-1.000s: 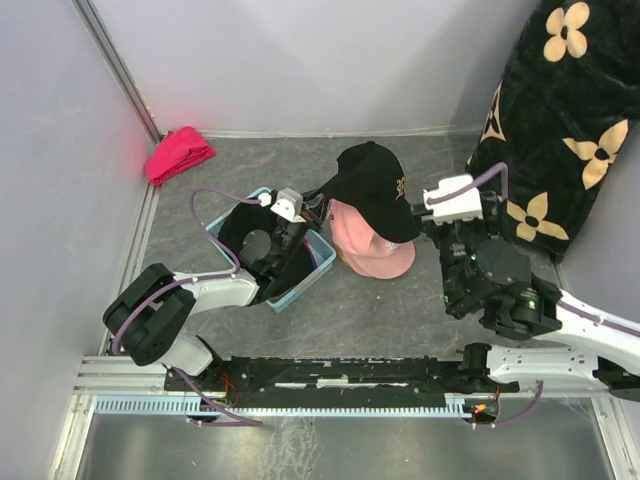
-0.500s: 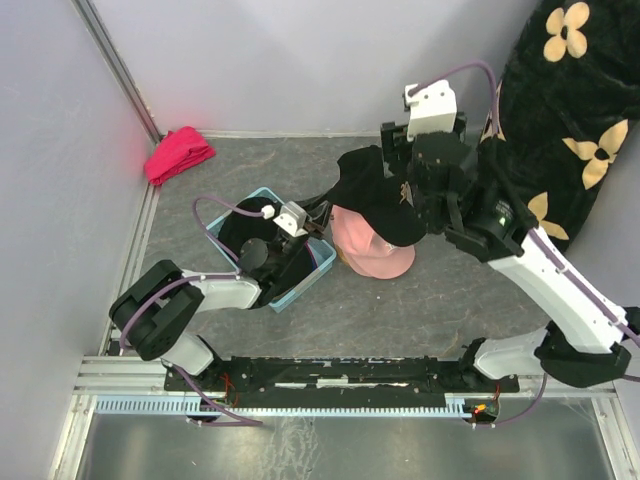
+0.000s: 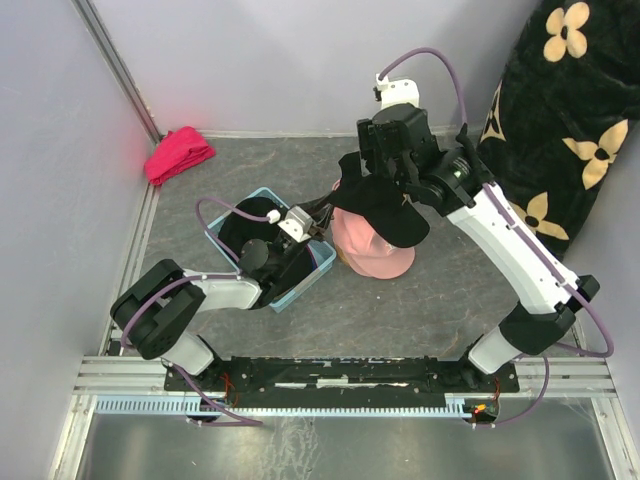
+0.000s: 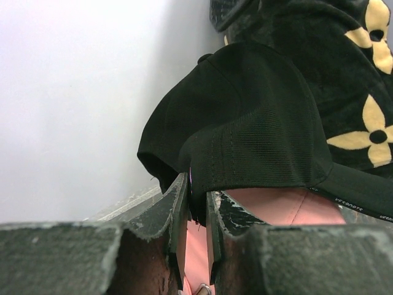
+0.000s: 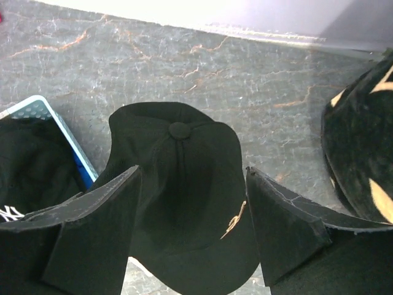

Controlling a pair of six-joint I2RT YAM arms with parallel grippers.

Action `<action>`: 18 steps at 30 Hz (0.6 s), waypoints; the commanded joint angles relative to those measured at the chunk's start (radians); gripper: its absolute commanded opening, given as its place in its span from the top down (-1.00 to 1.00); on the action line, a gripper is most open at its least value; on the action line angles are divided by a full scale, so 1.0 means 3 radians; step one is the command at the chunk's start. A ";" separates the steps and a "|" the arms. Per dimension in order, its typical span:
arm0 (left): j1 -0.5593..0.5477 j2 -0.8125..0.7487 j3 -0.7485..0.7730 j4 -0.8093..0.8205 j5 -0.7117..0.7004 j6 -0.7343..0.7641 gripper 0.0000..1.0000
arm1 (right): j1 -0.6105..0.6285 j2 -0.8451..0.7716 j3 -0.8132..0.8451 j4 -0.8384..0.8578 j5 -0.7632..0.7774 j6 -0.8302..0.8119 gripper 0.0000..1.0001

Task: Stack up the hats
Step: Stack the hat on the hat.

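— Since a second ago, the right arm (image 3: 510,250) has been swung from the right side to a reach over the caps. The left arm (image 3: 210,292) has hardly been shifted.
— What is laid out beneath it?
— A grey counter (image 3: 400,310) is seen, with a black cloth with tan flowers (image 3: 570,120) draped at the far right. A light blue bin (image 3: 300,290) is set left of centre, and a black cap bearing white lettering (image 5: 31,166) is lying in it.
— Where are the hats being stacked?
— Just right of the bin, a pink cap (image 3: 370,255) is rested on the counter. A black cap with gold stitching (image 3: 385,205) is held over it, tilted.
— And the claws?
— The rear edge of the upper cap is pinched by the left claw (image 4: 196,209), its fingers pressed nearly together. The right claw (image 5: 191,175) is held spread above the crown with nothing gripped; whether it is touching cannot be told. A red-pink bundle (image 3: 178,153) is left in the far left corner.
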 commanded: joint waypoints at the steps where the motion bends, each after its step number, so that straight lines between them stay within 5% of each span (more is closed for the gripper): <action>1: -0.0018 -0.0001 0.0028 0.0317 0.0084 0.0207 0.53 | -0.0070 0.0000 0.0106 -0.0077 -0.0174 0.0160 -0.52; 18: -0.0017 -0.0002 0.0018 0.0341 0.0127 0.0286 0.53 | -0.0333 0.0037 -0.0193 0.0199 -0.0614 0.0355 -0.18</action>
